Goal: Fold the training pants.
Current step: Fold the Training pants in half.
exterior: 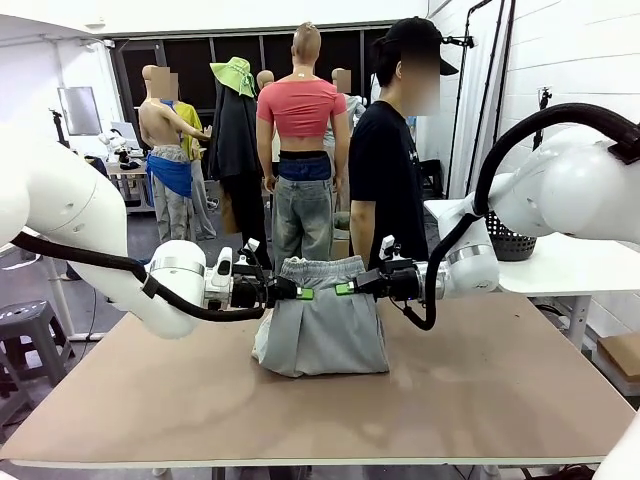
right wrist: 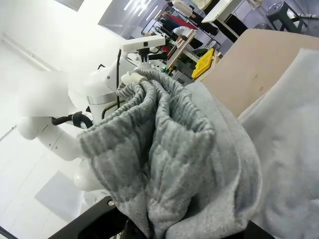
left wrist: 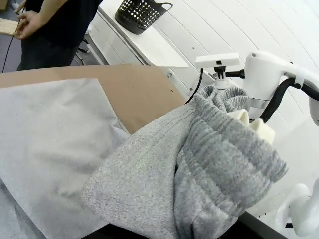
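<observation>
Front view shows a black mesh basket on the white side table to the right; what it holds cannot be made out. Light grey training pants hang over the middle of the brown table, lifted by their gathered waistband, lower part bunched on the tabletop. Left gripper and right gripper are each clamped tight on a waistband end, facing one another.

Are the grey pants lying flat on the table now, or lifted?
Partly lifted: both grippers hold the waistband of the pants up at its two ends, while the lower part rests doubled on the table.
</observation>
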You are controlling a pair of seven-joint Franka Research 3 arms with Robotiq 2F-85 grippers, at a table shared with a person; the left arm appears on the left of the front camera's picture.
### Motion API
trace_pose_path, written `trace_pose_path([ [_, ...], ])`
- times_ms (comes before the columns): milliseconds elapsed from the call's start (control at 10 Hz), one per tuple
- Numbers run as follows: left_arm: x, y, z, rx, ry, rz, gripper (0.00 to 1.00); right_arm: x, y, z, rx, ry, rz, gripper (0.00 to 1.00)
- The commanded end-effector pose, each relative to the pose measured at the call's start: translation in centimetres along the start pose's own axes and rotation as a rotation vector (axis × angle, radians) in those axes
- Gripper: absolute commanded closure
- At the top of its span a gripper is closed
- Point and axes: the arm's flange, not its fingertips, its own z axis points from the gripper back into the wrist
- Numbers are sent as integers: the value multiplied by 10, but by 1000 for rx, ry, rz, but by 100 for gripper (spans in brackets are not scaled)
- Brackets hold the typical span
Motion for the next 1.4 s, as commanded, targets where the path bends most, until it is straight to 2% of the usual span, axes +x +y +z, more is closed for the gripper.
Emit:
trace_pose_path([
  [0,-1,-3,2,1,-1,11,100,-5,4,5,14,-6,7,100],
  [100,0,0,0,0,0,0,100,0,0,0,0,0,0,100],
  [400,36,20,-9,56,-15,-23,100,39,-26,2,-59,-53,-28,100],
  [700,48,56,-15,133,-2,78,100,61,-59,8,-90,-86,-121,100],
  [1100,49,98,-21,164,12,204,100,70,-93,14,-142,-115,-220,100],
  [1200,46,101,-22,161,18,227,100,67,-92,13,-159,-116,-226,100],
  [1300,42,88,-19,160,28,188,100,52,-88,6,-121,-66,-189,100],
])
